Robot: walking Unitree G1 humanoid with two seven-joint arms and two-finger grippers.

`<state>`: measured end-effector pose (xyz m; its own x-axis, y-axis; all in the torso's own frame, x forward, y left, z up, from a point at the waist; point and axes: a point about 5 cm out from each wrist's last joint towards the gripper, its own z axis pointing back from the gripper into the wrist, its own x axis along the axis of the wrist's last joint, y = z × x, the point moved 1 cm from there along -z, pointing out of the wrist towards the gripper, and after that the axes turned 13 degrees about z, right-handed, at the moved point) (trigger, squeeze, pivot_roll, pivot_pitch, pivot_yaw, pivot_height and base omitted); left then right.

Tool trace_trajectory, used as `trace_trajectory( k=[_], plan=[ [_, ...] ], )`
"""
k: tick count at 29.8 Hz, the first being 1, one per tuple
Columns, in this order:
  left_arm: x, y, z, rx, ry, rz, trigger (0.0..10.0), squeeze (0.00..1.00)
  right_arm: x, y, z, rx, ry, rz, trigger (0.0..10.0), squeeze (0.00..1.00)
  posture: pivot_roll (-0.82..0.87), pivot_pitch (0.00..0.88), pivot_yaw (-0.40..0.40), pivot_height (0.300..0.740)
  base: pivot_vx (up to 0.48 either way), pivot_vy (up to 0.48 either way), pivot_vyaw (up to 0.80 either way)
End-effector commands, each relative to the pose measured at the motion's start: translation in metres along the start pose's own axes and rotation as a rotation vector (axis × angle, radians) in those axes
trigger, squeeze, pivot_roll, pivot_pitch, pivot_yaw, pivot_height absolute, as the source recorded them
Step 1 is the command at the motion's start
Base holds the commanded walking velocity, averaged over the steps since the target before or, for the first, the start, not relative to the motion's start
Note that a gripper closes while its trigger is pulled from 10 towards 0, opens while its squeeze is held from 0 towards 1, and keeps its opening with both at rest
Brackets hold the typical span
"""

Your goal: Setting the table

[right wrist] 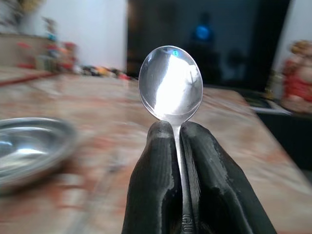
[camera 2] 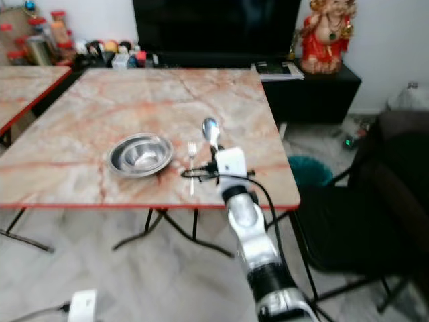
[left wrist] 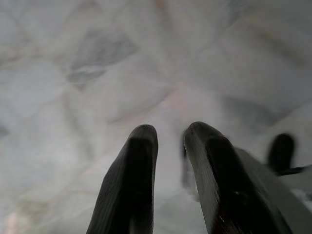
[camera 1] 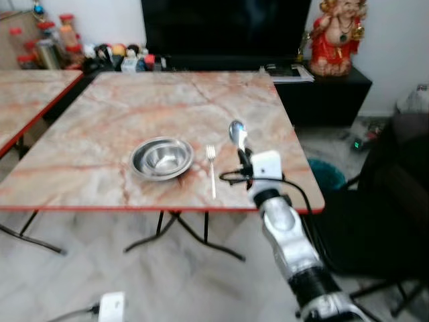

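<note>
A shiny metal bowl (camera 1: 161, 158) sits right side up on the pink marble counter (camera 1: 120, 114), near the front edge. A silver fork (camera 1: 212, 170) lies flat just beside the bowl on its right, with its prongs pointing away from the front edge. A shiny spoon (right wrist: 170, 84) is up off the counter, right of the fork, its handle pinched between two black fingers (right wrist: 155, 180) and its round end pointing up.

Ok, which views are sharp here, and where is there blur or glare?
Right wrist view: the shiny metal spoon and the right gripper are sharp, with glare on the spoon's bowl; the round steel bowl and background are blurred. Left wrist view: the left gripper and pale floor are soft. Left eye view: slightly soft.
</note>
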<state>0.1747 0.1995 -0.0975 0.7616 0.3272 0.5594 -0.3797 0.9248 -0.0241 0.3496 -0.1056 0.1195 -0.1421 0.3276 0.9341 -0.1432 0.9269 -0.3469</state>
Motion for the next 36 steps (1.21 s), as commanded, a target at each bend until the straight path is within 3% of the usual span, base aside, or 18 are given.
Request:
trace_trajectory(
  k=[1,23,36],
  plan=[
    [0.003,0.012,0.000,0.029,0.002,-0.001,10.0,0.00,0.015,0.009,-0.005,0.020,-0.050,-0.015,10.0,0.00,-0.01,0.000,-0.006,0.719,0.337,0.000,0.00],
    [0.003,0.013,-0.001,0.029,0.001,-0.006,10.0,0.00,0.001,0.009,0.000,-0.003,0.011,0.003,10.0,0.00,-0.01,0.000,-0.002,0.719,0.335,0.000,0.00],
    [0.004,0.014,-0.001,0.030,-0.005,-0.001,10.0,0.00,-0.017,0.007,0.003,-0.040,0.114,0.008,10.0,0.00,0.00,0.000,0.001,0.719,0.000,0.000,0.00]
  ],
)
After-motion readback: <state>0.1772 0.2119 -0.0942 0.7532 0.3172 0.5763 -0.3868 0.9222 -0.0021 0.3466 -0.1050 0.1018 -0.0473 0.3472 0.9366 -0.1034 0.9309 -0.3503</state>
